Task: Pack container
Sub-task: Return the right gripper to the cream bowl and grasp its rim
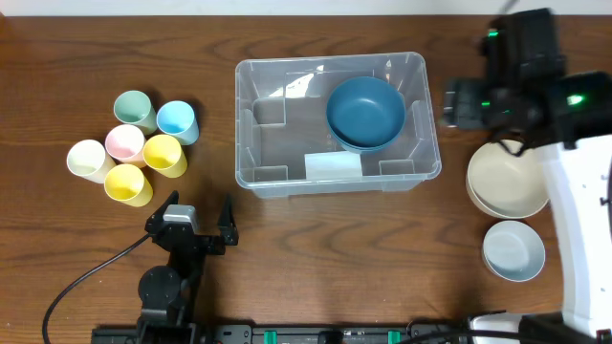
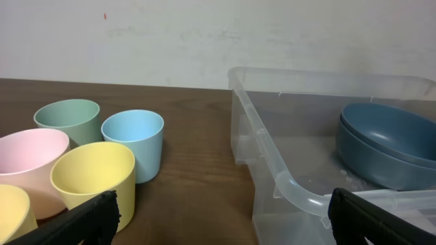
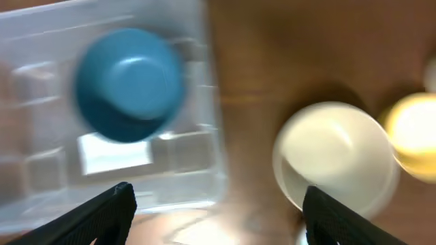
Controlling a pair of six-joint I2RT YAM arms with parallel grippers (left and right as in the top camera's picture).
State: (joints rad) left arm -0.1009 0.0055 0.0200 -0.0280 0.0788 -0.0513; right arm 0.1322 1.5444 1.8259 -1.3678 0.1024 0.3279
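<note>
Container look: the container point(image 1: 330, 60) is a clear plastic bin with rounded corners, moulded ribs inside and a pale label point(image 1: 333, 165) at its near wall.
Contents: stacked blue bowls point(image 1: 365, 112) sit in its right half; the left half is bare.
Place: mid-table, between the coloured cups point(image 1: 134, 143) and the cream bowls point(image 1: 507, 182).
Orientation: upright, mouth up, long axis running left to right across the table.
Left gripper point(image 1: 191, 218): jaws spread wide, holding nothing, near the container's near-left corner.
Right gripper point(image 3: 218, 218): fingers wide apart, empty; view blurred.
</note>
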